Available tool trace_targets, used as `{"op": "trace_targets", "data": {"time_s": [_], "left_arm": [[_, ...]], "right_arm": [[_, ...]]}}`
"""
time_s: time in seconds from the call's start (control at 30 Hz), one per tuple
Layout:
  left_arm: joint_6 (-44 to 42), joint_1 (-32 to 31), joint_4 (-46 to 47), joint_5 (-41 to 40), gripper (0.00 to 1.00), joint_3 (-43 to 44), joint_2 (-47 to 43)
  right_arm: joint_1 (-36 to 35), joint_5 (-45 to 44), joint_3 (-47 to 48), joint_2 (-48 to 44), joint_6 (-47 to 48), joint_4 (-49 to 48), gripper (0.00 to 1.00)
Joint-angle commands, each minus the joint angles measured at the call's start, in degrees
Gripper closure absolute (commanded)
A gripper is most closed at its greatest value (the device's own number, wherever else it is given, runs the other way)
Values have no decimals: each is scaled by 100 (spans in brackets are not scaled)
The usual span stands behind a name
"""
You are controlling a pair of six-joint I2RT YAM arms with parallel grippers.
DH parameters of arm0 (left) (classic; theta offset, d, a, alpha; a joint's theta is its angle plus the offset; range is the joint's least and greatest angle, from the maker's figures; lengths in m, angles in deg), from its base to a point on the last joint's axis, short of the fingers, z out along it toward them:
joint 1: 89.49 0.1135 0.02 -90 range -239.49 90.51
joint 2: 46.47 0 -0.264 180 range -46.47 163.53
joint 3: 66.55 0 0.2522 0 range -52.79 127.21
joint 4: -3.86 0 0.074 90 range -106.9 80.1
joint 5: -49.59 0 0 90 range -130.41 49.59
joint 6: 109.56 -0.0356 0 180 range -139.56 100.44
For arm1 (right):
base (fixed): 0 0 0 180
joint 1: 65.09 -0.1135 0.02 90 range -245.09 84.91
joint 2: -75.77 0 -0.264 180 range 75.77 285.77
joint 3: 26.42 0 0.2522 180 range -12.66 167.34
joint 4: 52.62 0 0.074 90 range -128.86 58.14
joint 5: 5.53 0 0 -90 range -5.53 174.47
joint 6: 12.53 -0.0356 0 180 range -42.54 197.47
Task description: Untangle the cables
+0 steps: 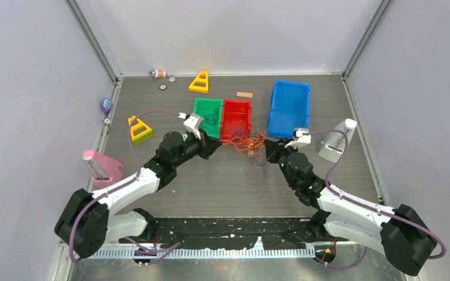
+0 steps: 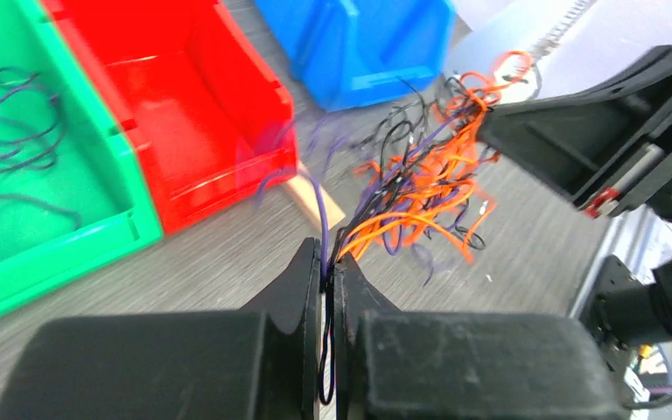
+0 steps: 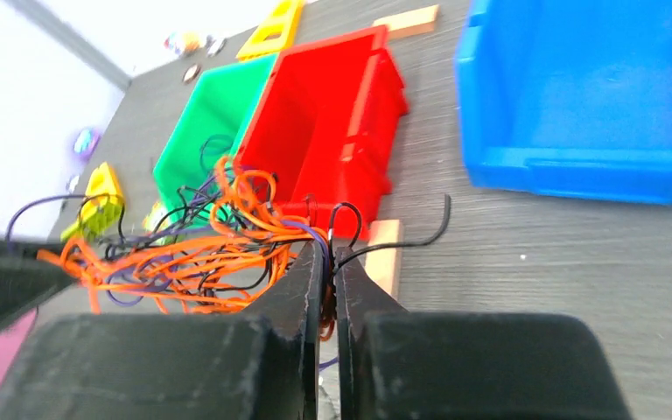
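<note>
A tangle of thin orange, black and purple cables (image 1: 247, 143) hangs stretched between both grippers, just in front of the red bin. My left gripper (image 1: 217, 144) is shut on a purple and a black strand at the tangle's left end; in the left wrist view the strands run between the closed jaws (image 2: 328, 262) and the orange clump (image 2: 420, 197) spreads beyond. My right gripper (image 1: 268, 147) is shut on strands at the right end; in the right wrist view (image 3: 328, 254) the clump (image 3: 192, 249) fans out to the left. Several purple cables (image 2: 9, 140) lie in the green bin.
A green bin (image 1: 207, 116), a red bin (image 1: 237, 117) and a blue bin (image 1: 289, 108) stand behind the tangle. A small wooden block (image 2: 315, 199) lies in front of the red bin. Yellow triangles (image 1: 140, 129), a pink object (image 1: 101, 168) and a white stand (image 1: 336, 140) sit around.
</note>
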Motion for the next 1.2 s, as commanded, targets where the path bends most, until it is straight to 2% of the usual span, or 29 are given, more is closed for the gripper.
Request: {"op": "trace_targets", "data": {"time_s": [0.0, 0.13, 0.2, 0.23, 0.3, 0.33, 0.4, 0.47, 0.5, 0.63, 0.77, 0.8, 0.93, 1.13, 1.17], "left_arm": [[-158, 381, -197, -1855, 100, -543, -609], [-281, 381, -115, -1448, 100, -533, -662], [-308, 382, -66, -1165, 100, -497, -616], [-341, 381, 20, -971, 100, -493, -599], [-395, 374, 168, -520, 100, -480, -564], [-411, 373, 214, -337, 100, -458, -533], [-413, 374, 231, -77, 100, -405, -470], [-415, 372, 300, 147, 100, -378, -420], [-409, 373, 313, 250, 100, -356, -399], [-418, 364, 379, 544, 100, -308, -357], [-394, 364, 457, 662, 100, -348, -495], [-358, 363, 445, 693, 100, -338, -557], [-222, 363, 263, 833, 100, -252, -780], [-59, 366, -438, 1058, 100, 253, -992], [-30, 366, -613, 1031, 100, 385, -1082]], "right_arm": [[362, -3638, -237, -368, -805, 1034, 93], [368, -3029, -319, -469, -194, 498, 91], [366, -2106, -366, -469, 279, 126, 78], [366, -1858, -378, -488, 570, 58, 63], [366, -925, -416, -543, 1008, -148, 53], [366, -429, -453, -568, 1097, -390, 51], [364, 16, -617, -645, 1262, -792, 46], [366, 142, -749, -704, 1306, -1036, 41], [366, 172, -762, -709, 1324, -1060, 32], [366, 886, -608, -501, 1536, -1094, 17], [364, 1850, -112, 274, 1585, -863, 0], [361, 1944, 52, 524, 1569, -811, 3], [326, 2263, 413, 1121, 1581, -610, 5], [271, 2233, 1573, 2478, 1435, 821, 1], [270, 2215, 1715, 2674, 1334, 906, 3]]}}
